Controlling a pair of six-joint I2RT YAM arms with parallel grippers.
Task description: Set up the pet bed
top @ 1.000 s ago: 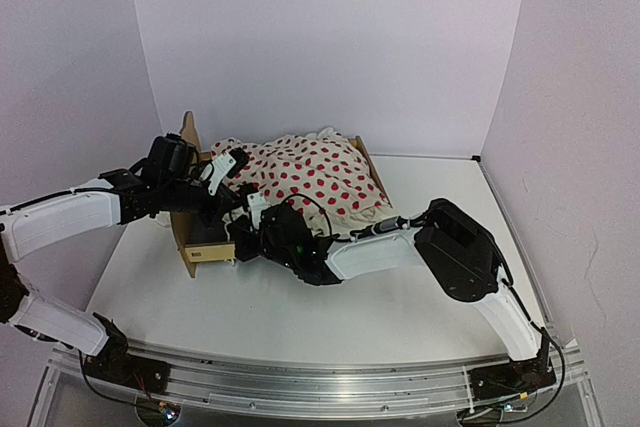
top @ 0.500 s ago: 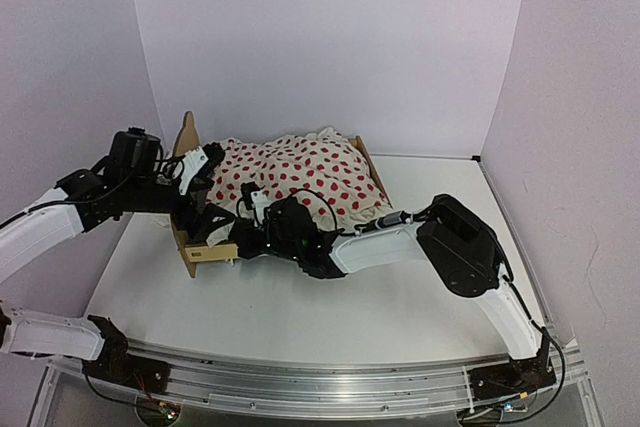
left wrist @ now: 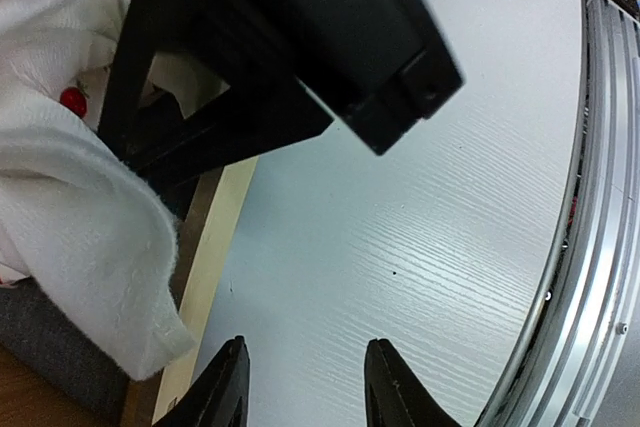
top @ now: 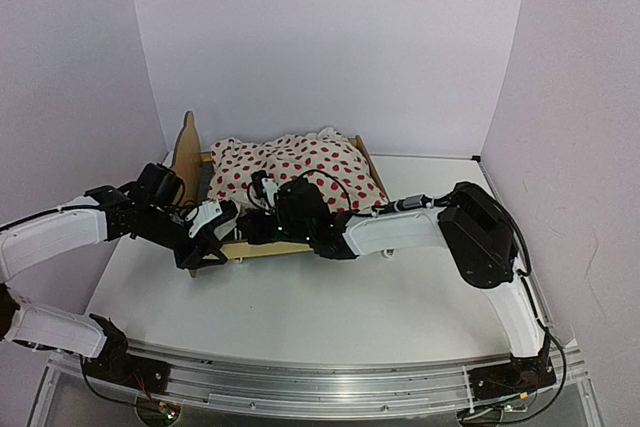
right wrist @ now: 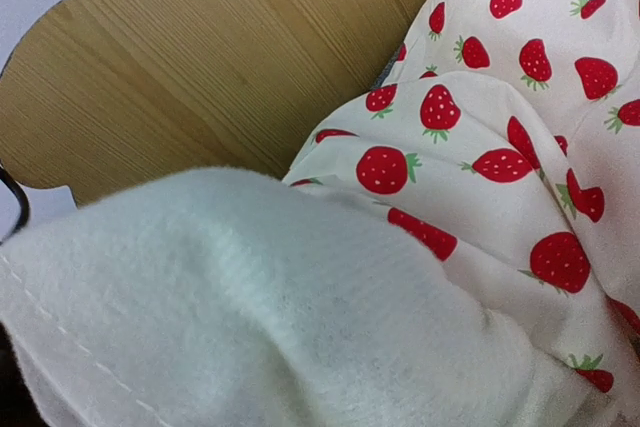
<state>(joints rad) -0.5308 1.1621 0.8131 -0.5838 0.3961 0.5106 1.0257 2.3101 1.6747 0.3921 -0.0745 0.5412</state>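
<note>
Now the left gripper (left wrist: pixel 305 347) is hovering open and empty, with the bed (top: pixel 188 152) rail lying just beside its fingers and the bed's long axis running off rightward. The right gripper (top: pixel 262 197) is sitting farther back, inside the bed, pinching the blanket (top: pixel 300 167).

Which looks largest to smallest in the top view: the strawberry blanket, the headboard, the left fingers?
1. Strawberry blanket, clearly largest.
2. Headboard, seen nearly edge-on.
3. Left fingers, smallest, though not by much.

Bright even light, fairly sharp wrist close-ups
</note>
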